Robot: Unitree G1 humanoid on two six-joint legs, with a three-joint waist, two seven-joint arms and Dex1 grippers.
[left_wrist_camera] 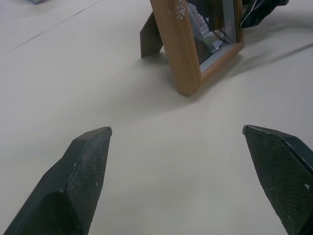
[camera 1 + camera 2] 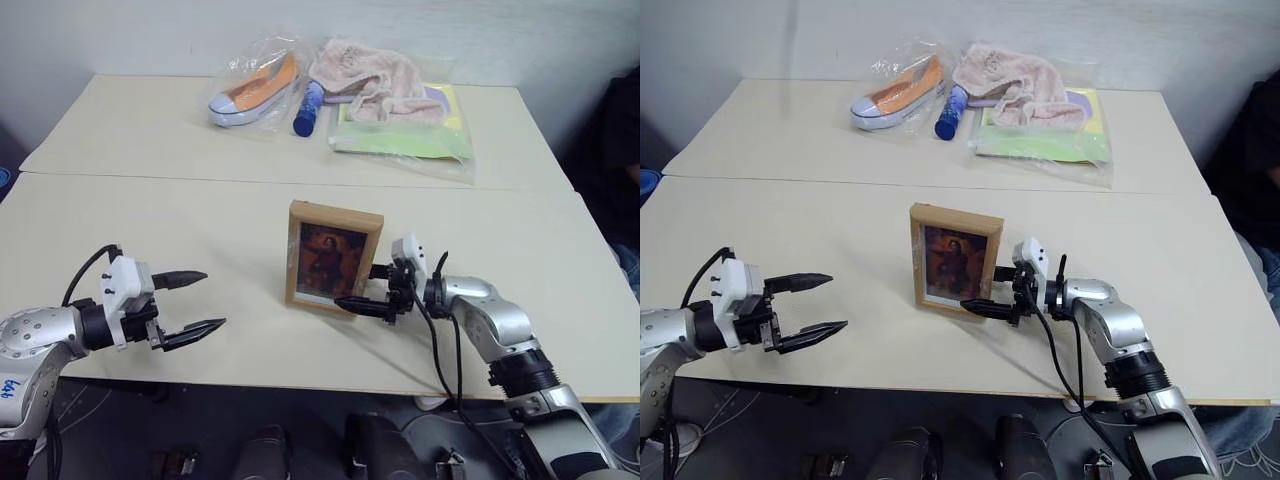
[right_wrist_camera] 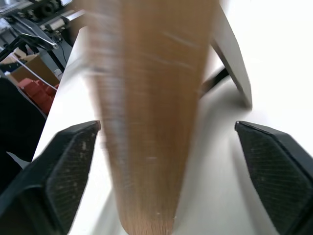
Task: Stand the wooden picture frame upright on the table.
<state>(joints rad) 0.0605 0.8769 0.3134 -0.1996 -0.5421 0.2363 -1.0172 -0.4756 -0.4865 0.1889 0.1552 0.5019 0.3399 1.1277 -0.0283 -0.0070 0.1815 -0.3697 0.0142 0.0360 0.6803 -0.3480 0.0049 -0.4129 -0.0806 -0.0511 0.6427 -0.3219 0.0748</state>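
- Wooden picture frame [image 2: 333, 258]: stands upright on the table [image 2: 180, 210], approx centre of the near half, just in front of the seam. Portrait side faces you; fold-out stand [image 1: 150, 36] is out behind it, foot on the tabletop.
- Right gripper [image 2: 372, 288]: at the frame's right edge, pointing left. Jaws spread wide, one finger in front of the frame's edge, one behind; in the right wrist view there's a gap between each finger [image 3: 61, 174] and the wood, so you have nothing gripped.
- Left gripper [image 2: 196, 301]: well left of the frame, apart from it, hovering over bare tabletop. Jaws fully apart, empty.
- Far half of table, misc: shoe in clear bag [image 2: 252, 88], blue bottle [image 2: 306, 108], pink cloth [image 2: 366, 78] on top of a yellow-green packet [image 2: 410, 135]. All well away from the frame.
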